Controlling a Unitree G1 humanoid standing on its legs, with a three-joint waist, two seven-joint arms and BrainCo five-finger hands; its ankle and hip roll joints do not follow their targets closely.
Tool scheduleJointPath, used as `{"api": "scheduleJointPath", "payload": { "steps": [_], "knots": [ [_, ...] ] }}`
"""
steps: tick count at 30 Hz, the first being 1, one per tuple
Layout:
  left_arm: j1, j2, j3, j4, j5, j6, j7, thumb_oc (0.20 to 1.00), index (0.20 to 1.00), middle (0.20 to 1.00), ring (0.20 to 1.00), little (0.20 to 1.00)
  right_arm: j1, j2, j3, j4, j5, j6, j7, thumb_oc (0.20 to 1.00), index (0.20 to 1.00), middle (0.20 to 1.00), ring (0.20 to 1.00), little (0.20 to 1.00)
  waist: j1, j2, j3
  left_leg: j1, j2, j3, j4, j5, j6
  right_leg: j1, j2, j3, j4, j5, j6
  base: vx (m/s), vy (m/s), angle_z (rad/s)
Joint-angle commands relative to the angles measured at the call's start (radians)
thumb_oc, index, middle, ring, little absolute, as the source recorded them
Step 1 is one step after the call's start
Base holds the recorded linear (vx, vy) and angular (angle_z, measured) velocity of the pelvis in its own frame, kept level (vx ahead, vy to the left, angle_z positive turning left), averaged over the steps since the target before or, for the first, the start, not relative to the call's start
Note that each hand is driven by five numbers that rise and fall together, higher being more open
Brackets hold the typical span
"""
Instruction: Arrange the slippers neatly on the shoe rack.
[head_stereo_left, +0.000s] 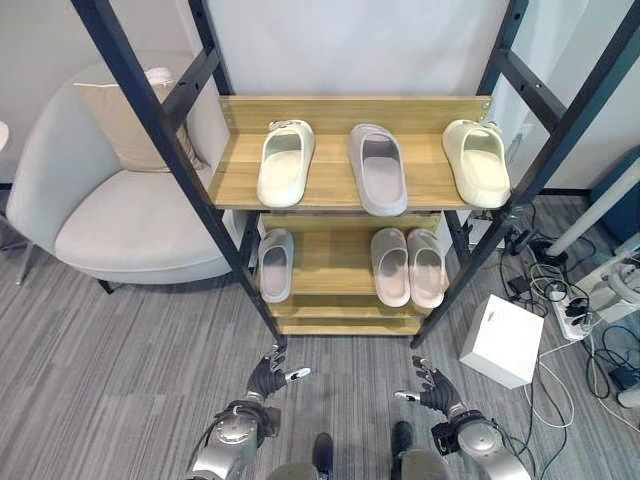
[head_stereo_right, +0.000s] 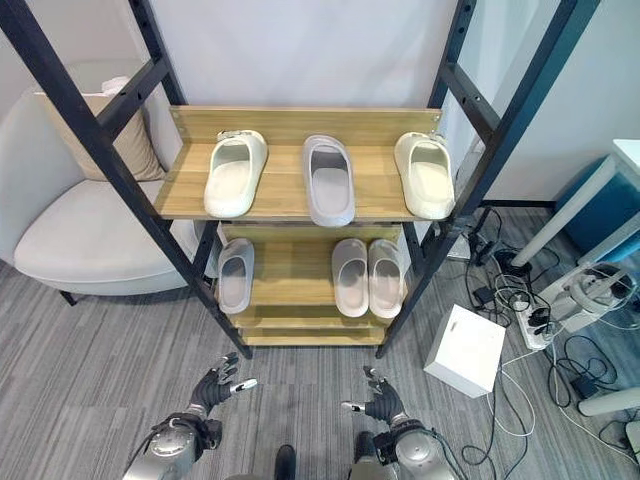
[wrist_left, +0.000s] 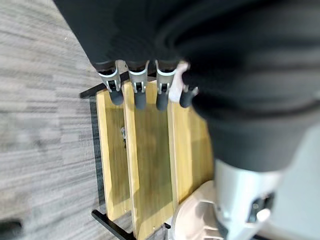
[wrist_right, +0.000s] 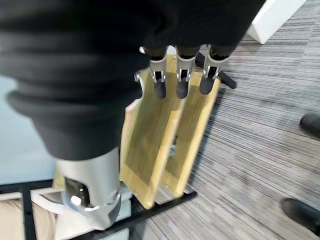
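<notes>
A wooden shoe rack (head_stereo_left: 340, 112) in a black frame stands before me. Its upper shelf carries a cream slipper (head_stereo_left: 285, 163) at the left, a grey slipper (head_stereo_left: 377, 167) in the middle and a cream slipper (head_stereo_left: 477, 162) at the right. On the lower shelf a single grey slipper (head_stereo_left: 276, 263) lies at the left and a pinkish pair (head_stereo_left: 408, 265) lies side by side at the right. My left hand (head_stereo_left: 268, 377) and right hand (head_stereo_left: 433, 387) hover low over the floor in front of the rack, both open and holding nothing.
A grey armchair (head_stereo_left: 110, 210) with a beige cushion (head_stereo_left: 125, 125) stands left of the rack. A white box (head_stereo_left: 503, 340) sits on the floor at the right, beside a power strip (head_stereo_left: 573, 316) and tangled cables. Grey carpet (head_stereo_left: 100, 360) lies in front.
</notes>
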Motion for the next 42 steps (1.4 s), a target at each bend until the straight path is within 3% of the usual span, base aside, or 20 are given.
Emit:
{"api": "scheduleJointPath", "payload": {
  "steps": [1,8,10,12,15,20,23,32,33,42],
  "knots": [
    [-0.047,-0.022,0.022,-0.028,0.018,-0.045,-0.006,1.000,1.000,1.000,1.000,1.000,-0.055,-0.025,0.007,-0.034,0.015,-0.034,-0.014,1.000,1.000,1.000,1.000,1.000,0.014,0.010,0.020,0.041,0.025,-0.042,0.001,-0.187,0.012,0.106,0.039,0.032,0.006,-0.094,0.011,0.05,-0.076,0.08],
    [-0.034,-0.035,0.012,-0.063,0.005,-0.044,-0.006,1.000,1.000,1.000,1.000,1.000,-0.031,-0.048,-0.008,-0.075,-0.045,-0.040,-0.047,1.000,1.000,1.000,1.000,1.000,0.006,0.000,-0.009,0.060,0.035,-0.052,-0.006,-0.189,-0.003,0.169,0.058,0.035,-0.068,-0.101,-0.011,0.07,-0.116,0.00],
    [-0.036,-0.049,0.000,-0.091,0.022,-0.049,0.027,1.000,1.000,1.000,1.000,1.000,-0.031,-0.130,-0.037,-0.221,-0.319,-0.047,-0.166,1.000,1.000,1.000,1.000,1.000,-0.004,0.005,-0.015,0.077,0.044,-0.054,-0.006,-0.194,-0.010,0.188,0.071,0.042,-0.068,-0.121,-0.018,0.07,-0.111,0.02],
    [-0.038,-0.049,-0.007,-0.097,0.028,-0.054,0.033,1.000,1.000,1.000,1.000,1.000,-0.030,-0.149,-0.043,-0.259,-0.378,-0.048,-0.188,1.000,1.000,1.000,1.000,1.000,-0.007,0.006,-0.015,0.081,0.046,-0.053,-0.006,-0.196,-0.011,0.192,0.074,0.045,-0.068,-0.125,-0.020,0.03,-0.042,0.02],
    [-0.044,-0.048,-0.029,-0.102,0.051,-0.065,0.049,1.000,1.000,1.000,1.000,1.000,0.015,-0.225,-0.088,-0.515,-0.555,-0.069,-0.237,1.000,1.000,1.000,1.000,1.000,-0.028,0.010,-0.017,0.093,0.054,-0.049,-0.006,-0.201,-0.016,0.201,0.082,0.059,-0.068,-0.136,-0.024,0.01,-0.013,0.00],
    [-0.035,-0.046,-0.035,-0.100,0.070,-0.074,0.058,1.000,1.000,1.000,1.000,1.000,0.045,-0.265,-0.095,-0.700,-0.640,-0.100,-0.286,1.000,1.000,1.000,1.000,1.000,-0.032,0.014,-0.026,0.102,0.059,-0.048,-0.006,-0.206,-0.019,0.206,0.085,0.061,-0.068,-0.142,-0.025,0.01,-0.005,-0.06],
    [-0.029,-0.040,-0.051,-0.109,0.069,-0.083,0.066,1.000,1.000,1.000,1.000,1.000,-0.032,-0.282,-0.082,-0.749,-0.673,-0.099,-0.336,1.000,1.000,1.000,1.000,1.000,-0.021,0.014,-0.037,0.105,0.060,-0.052,-0.006,-0.208,-0.020,0.211,0.087,0.060,-0.068,-0.144,-0.026,0.00,0.005,-0.01],
    [-0.032,-0.029,-0.072,-0.108,0.019,-0.085,0.034,1.000,1.000,1.000,1.000,1.000,-0.467,-0.288,-0.066,-0.543,-0.560,-0.049,-0.389,1.000,1.000,1.000,1.000,1.000,0.038,-0.003,-0.045,0.101,0.051,-0.076,-0.006,-0.210,-0.013,0.214,0.084,0.053,-0.068,-0.133,-0.028,0.00,0.030,0.02],
    [-0.029,-0.025,-0.073,-0.099,0.009,-0.084,0.024,1.000,1.000,1.000,1.000,1.000,-0.562,-0.303,-0.056,-0.461,-0.542,-0.030,-0.393,1.000,1.000,1.000,1.000,1.000,0.062,-0.012,-0.043,0.098,0.048,-0.087,-0.006,-0.209,-0.012,0.214,0.083,0.047,-0.068,-0.131,-0.028,0.01,0.022,0.09],
    [-0.015,-0.006,-0.094,-0.074,-0.027,-0.071,-0.027,1.000,1.000,1.000,1.000,1.000,-0.853,-0.350,-0.004,-0.150,-0.419,0.015,-0.406,1.000,1.000,1.000,1.000,1.000,0.140,-0.045,-0.032,0.074,0.034,-0.128,-0.006,-0.203,-0.013,0.214,0.076,0.006,-0.068,-0.126,-0.023,0.03,0.031,0.17]
  ]
}}
